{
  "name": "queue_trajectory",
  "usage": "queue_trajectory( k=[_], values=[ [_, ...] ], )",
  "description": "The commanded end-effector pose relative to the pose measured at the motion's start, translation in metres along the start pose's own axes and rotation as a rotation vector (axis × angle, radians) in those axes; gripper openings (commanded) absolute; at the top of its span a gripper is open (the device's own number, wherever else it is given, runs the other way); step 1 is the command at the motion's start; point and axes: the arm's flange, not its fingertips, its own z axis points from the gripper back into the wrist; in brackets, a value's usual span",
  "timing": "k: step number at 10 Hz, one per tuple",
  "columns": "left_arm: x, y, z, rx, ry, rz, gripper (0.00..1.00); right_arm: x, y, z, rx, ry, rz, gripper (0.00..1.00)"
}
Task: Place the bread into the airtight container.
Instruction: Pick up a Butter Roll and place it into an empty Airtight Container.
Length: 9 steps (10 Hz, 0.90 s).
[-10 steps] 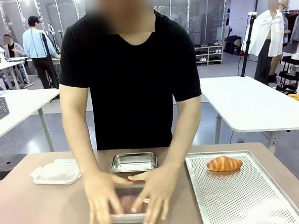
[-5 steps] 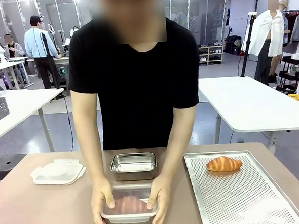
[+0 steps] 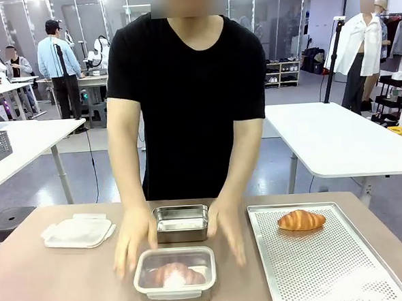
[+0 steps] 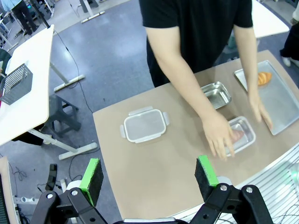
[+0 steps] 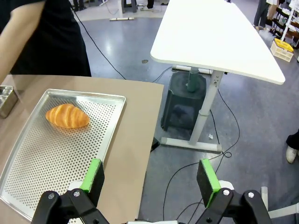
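Observation:
Near the table's front edge stands a steel airtight container [image 3: 174, 275] under a clear lid, with a piece of bread [image 3: 173, 273] inside. The person's hands [image 3: 133, 240] hover just behind it, one at each side. The left wrist view shows the same container [image 4: 244, 135] partly under a hand. A second bread, a golden croissant [image 3: 301, 220], lies on the perforated tray [image 3: 331, 265]; in the right wrist view the croissant [image 5: 67, 116] is ahead and to the left. High above the table, my left gripper [image 4: 148, 176] is open and holds nothing. My right gripper [image 5: 150, 181] is open past the table's right edge.
An empty steel container [image 3: 181, 222] stands behind the lidded one. A spare clear lid with clips [image 3: 78, 232] lies at the left of the table. The tray [image 5: 56, 149] takes up the right side. The person stands close at the far edge.
The person's hands have lifted off the lidded container and drawn back and apart, and the person has straightened up. The container stays put.

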Motion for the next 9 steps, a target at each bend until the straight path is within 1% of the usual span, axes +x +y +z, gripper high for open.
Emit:
queue_trajectory(
  k=[1, 6, 7, 8, 9],
  values=[
    [0.001, 0.000, 0.001, 0.001, -0.001, -0.003, 1.00, 0.004, 0.001, 0.005, 0.000, 0.005, -0.012, 1.00],
    [0.001, 0.000, 0.001, 0.001, -0.001, -0.003, 1.00, 0.000, 0.000, 0.000, 0.000, 0.000, 0.000, 1.00],
    [0.001, 0.000, 0.001, 0.001, -0.001, -0.003, 1.00, 0.011, 0.010, 0.014, 0.014, 0.015, 0.035, 1.00],
    [0.001, 0.000, 0.001, 0.001, -0.001, -0.003, 1.00, 0.021, 0.021, 0.013, 0.045, 0.031, 0.108, 1.00],
    [0.001, 0.000, 0.001, 0.001, -0.001, -0.003, 1.00, 0.034, 0.033, 0.008, 0.057, 0.010, 0.198, 1.00]
  ],
)
